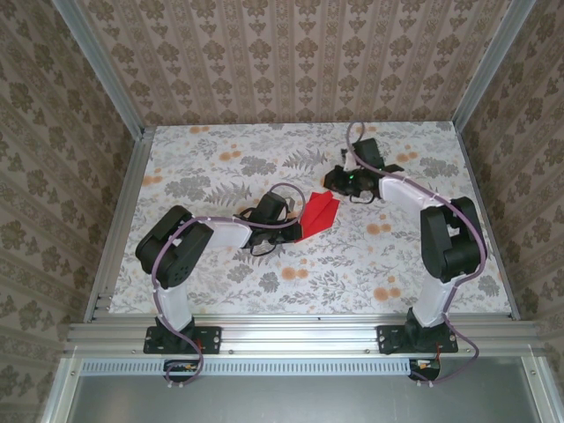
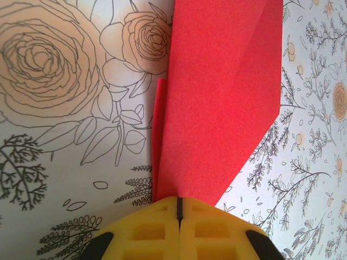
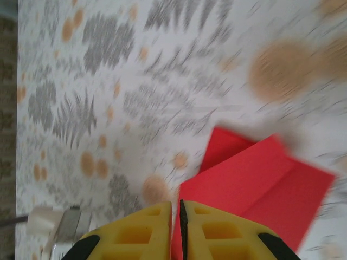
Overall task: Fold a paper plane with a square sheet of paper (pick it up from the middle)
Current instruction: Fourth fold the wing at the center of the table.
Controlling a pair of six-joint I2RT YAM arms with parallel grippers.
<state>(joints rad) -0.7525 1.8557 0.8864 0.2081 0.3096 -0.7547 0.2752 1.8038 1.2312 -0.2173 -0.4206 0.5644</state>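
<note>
From above, the folded red paper (image 1: 317, 214) lies near the middle of the table (image 1: 203, 282), a little toward its right edge. It is a narrow pointed shape set slantwise, one end aimed at the far right corner and the other at the near left. The left gripper (image 1: 296, 231) reaches in from the left edge side and meets the paper's near-left end. The right gripper (image 1: 334, 182) sits just beyond the paper's far end, on the far-edge side. At this size I cannot tell whether it touches the paper.

In the left wrist view, the left gripper's (image 2: 179, 199) yellow fingers (image 2: 146, 227) are pressed together, with only a thin dark slit between them. The red paper (image 2: 217, 108) comes straight out from that slit, so the jaws have hold of its end. One crease runs slantwise across the upper right of the paper. A narrow second layer shows along its left side, and the flowered table cover (image 2: 65, 162) lies behind.

The right wrist view is blurred. The right gripper's (image 3: 176, 205) yellow fingers (image 3: 141, 233) are drawn nearly together, a finger-wide gap between them. The red paper (image 3: 260, 179) spreads to the right beyond them, with layered edges. Some red shows low in the gap, but I cannot tell whether the jaws pinch it or stand over it.
</note>
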